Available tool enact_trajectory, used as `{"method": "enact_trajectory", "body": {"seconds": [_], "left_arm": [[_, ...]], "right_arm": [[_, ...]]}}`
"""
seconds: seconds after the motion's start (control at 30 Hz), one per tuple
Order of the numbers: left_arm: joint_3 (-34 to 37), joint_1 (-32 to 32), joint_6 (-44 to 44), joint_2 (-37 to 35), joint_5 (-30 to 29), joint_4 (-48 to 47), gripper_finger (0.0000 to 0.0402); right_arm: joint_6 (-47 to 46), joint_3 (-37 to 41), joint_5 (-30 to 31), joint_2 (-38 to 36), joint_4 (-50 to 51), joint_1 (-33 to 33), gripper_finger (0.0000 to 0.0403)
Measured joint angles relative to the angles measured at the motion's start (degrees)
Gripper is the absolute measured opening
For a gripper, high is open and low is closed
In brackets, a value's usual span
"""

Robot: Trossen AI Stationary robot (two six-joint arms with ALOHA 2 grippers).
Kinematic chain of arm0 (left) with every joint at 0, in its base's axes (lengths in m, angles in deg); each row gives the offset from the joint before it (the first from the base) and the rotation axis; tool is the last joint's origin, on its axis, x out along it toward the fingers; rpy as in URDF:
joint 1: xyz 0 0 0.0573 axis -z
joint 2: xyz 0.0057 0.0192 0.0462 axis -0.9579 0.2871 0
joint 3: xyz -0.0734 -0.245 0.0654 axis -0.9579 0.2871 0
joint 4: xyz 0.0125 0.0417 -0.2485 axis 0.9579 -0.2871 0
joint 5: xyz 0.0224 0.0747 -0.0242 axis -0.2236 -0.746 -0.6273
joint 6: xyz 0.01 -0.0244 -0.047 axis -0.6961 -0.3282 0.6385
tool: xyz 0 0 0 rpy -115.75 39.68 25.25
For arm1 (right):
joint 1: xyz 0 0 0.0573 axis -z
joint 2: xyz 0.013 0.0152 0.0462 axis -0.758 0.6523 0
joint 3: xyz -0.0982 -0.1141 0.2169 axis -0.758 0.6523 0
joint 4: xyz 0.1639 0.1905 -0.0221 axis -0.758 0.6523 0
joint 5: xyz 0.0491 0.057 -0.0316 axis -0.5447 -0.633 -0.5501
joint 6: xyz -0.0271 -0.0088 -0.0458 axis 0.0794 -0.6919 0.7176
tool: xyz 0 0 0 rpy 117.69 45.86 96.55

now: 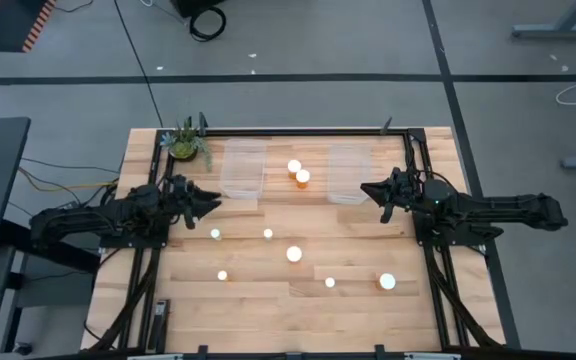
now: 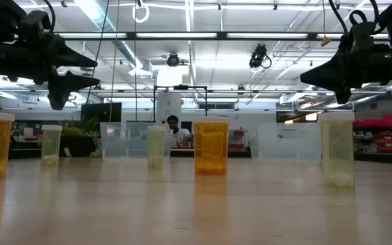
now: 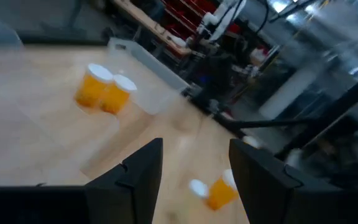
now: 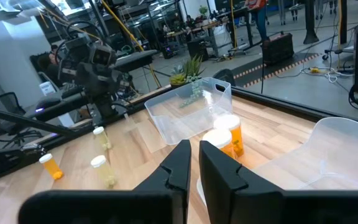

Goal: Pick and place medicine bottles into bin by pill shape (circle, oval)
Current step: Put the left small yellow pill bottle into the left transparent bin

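Several amber medicine bottles with white caps stand upright on the wooden table. Two of them (image 1: 299,172) stand between the clear bins, and others (image 1: 294,254) (image 1: 387,283) are spread over the middle and near part. My left gripper (image 1: 213,203) hovers open at the table's left, above the wood, with nothing between its fingers (image 3: 194,168). My right gripper (image 1: 366,190) hovers shut at the table's right, also empty (image 4: 194,162). Both point level toward the table's middle. In the low view the bottles (image 2: 211,146) stand in a row under both arms.
Two clear bins (image 1: 243,170) (image 1: 348,172) stand at the far side of the table. A small green potted plant (image 1: 185,143) sits at the far left corner. Black frame rails (image 1: 413,160) run along the table's edges.
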State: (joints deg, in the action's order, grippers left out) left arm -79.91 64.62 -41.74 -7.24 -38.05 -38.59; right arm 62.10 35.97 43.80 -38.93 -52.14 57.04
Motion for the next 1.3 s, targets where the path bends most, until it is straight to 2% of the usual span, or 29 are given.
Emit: {"method": "enact_trajectory", "body": {"seconds": [0.07,0.47,0.57,0.67,0.83,1.17,1.3], "left_arm": [[0.0,-0.1,3.0,0.0,-0.2,0.4,0.0193],[0.0,-0.1,2.6,0.0,-2.9,2.1,0.0188],[0.0,-0.1,0.0,0.0,-2.8,2.1,0.0186],[0.0,0.0,0.1,0.0,-1.0,1.2,0.0187],[-0.2,0.0,2.4,0.0,5.6,-0.1,0.0188],[-1.5,0.0,2.8,3.1,5.5,-5.3,0.0185],[-6.6,-0.1,-1.5,8.1,5.6,-8.9,0.0180]], "right_arm": [[0.0,0.0,0.0,0.0,0.0,0.0,0.0039],[0.0,0.0,0.0,0.0,0.0,0.0,0.0039],[0.0,0.0,0.0,0.0,0.0,0.0,0.0039],[0.0,0.0,0.0,0.0,0.0,0.0,0.0039],[0.0,0.0,0.0,0.0,0.0,0.0,0.0039],[0.0,0.0,0.0,0.0,0.0,0.0,0.0039],[0.0,0.0,0.0,0.0,0.0,0.0,0.0039]]}}
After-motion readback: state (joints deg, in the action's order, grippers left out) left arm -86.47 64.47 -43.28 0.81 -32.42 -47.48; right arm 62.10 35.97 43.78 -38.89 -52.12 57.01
